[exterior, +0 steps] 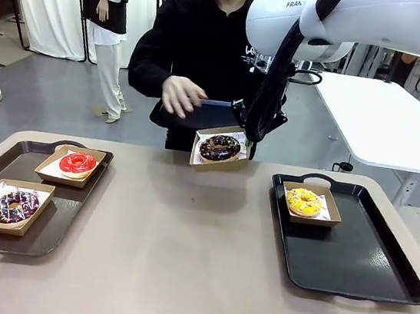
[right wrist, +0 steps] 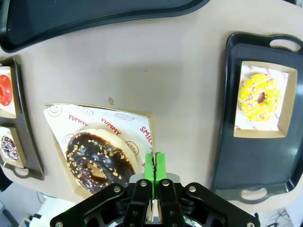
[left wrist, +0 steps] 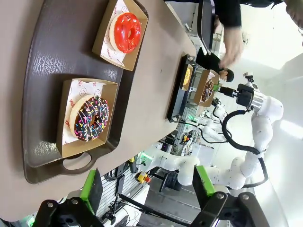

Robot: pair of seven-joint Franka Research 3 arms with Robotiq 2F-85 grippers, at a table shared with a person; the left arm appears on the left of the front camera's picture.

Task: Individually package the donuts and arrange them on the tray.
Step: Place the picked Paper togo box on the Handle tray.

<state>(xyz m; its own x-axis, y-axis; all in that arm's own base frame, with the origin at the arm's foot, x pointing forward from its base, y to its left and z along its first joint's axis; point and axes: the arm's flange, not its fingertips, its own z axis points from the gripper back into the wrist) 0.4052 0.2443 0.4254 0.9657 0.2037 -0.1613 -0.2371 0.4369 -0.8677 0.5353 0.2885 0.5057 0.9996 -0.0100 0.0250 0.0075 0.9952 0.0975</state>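
My right gripper (exterior: 249,142) is shut on the rim of a cardboard box (exterior: 203,158) holding a dark chocolate donut with pale sprinkles (exterior: 220,147), lifted over the table's far edge. In the right wrist view the green pads (right wrist: 149,166) pinch the box wall (right wrist: 150,127) beside that donut (right wrist: 97,160). The yellow donut (exterior: 305,202) sits boxed on the right tray (exterior: 365,270). The red donut (exterior: 77,163) and the purple-sprinkled chocolate donut (exterior: 13,206) lie boxed on the left tray (exterior: 71,208). My left gripper (left wrist: 149,194) is open, apart from the left tray (left wrist: 42,94).
A person at the far side holds a dark tray (exterior: 215,116) with one hand (exterior: 181,95) just behind the lifted box. The tan table (exterior: 184,239) lies bare between the two trays. A white table (exterior: 392,123) stands at the back right.
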